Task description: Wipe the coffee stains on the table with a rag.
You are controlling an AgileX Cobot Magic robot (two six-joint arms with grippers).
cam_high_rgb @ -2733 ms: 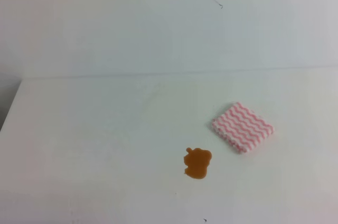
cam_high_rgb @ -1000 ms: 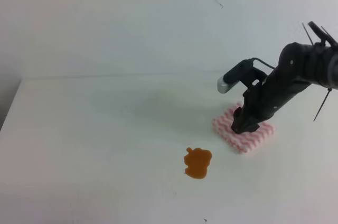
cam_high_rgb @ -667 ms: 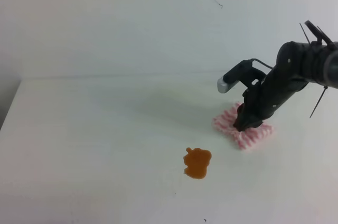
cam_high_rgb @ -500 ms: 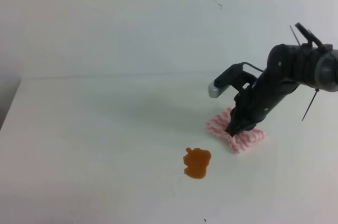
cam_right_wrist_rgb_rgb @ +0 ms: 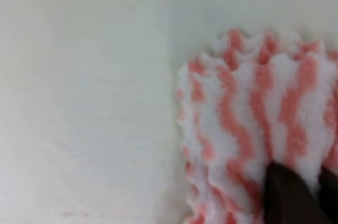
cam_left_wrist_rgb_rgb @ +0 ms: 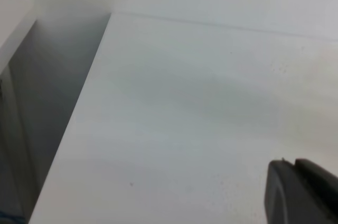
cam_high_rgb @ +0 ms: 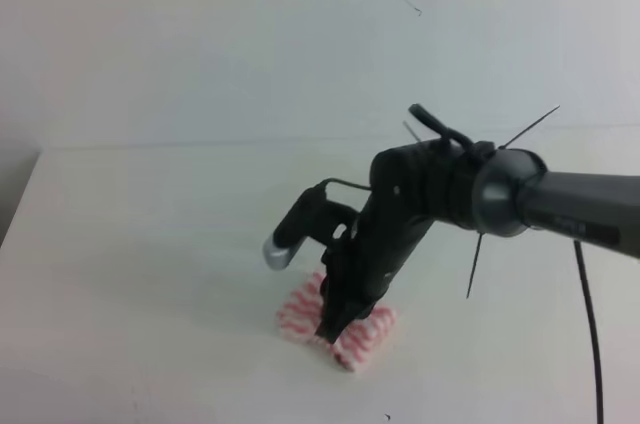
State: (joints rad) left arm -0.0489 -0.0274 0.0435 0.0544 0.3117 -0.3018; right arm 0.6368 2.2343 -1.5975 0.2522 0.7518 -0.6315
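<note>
The pink and white striped rag (cam_high_rgb: 364,336) lies bunched on the white table (cam_high_rgb: 150,244), near its front edge at centre. My right gripper (cam_high_rgb: 331,331) presses down into it, shut on the rag. In the right wrist view the rag (cam_right_wrist_rgb_rgb: 237,113) fills the right half, its folds pinched between the dark fingertips (cam_right_wrist_rgb_rgb: 285,195) at the bottom right. The coffee stains do not show in any view; the rag and arm sit over the spot where they were. Only a dark finger (cam_left_wrist_rgb_rgb: 301,195) of the left gripper shows, at the bottom right of the left wrist view above bare table (cam_left_wrist_rgb_rgb: 185,102).
The black right arm (cam_high_rgb: 560,199) stretches in from the right edge, low over the table. A white wall (cam_high_rgb: 250,34) rises behind the table's far edge. The table's left edge (cam_left_wrist_rgb_rgb: 79,113) drops off into a dark gap.
My right gripper closed on the rag, then dragged it left and toward the front edge. The brown stain, visible earlier, is now covered by the rag.
</note>
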